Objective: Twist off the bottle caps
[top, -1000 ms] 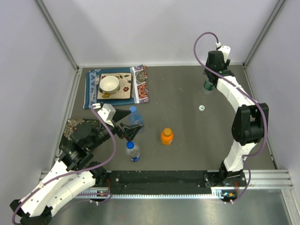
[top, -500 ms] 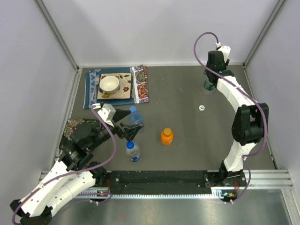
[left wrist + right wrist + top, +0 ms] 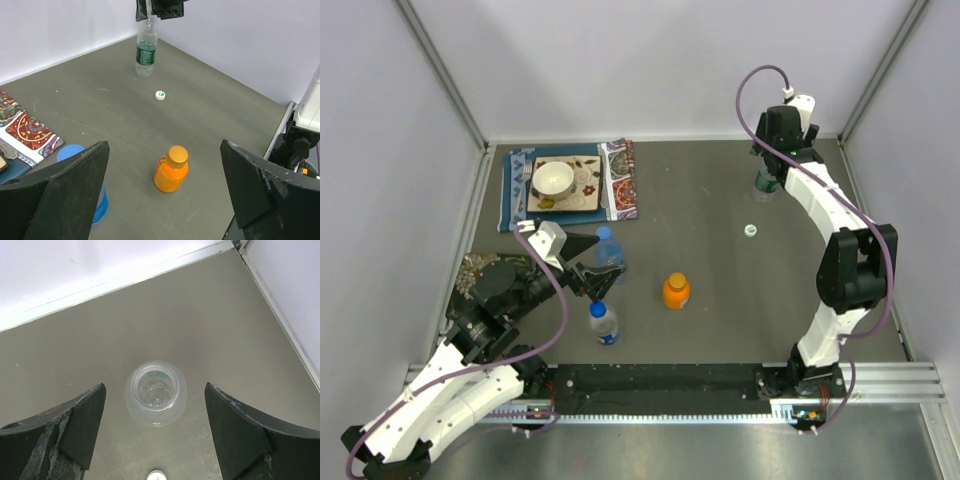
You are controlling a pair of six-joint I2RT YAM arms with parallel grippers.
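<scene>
Bright, even overhead light, soft shadows (wrist views sharp), little glare.

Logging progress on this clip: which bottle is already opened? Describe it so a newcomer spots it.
On the table, look far right, beneath the right hand. A clear greenish bottle stands upright there, a loose white cap lying nearby. Unlike the orange bottle, its mouth is open.

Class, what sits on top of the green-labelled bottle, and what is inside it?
The green-labelled bottle has no cap; its mouth is bare under the open right gripper. A white cap lies on the table nearby. Inside, only its clear base shows; liquid cannot be judged.
</scene>
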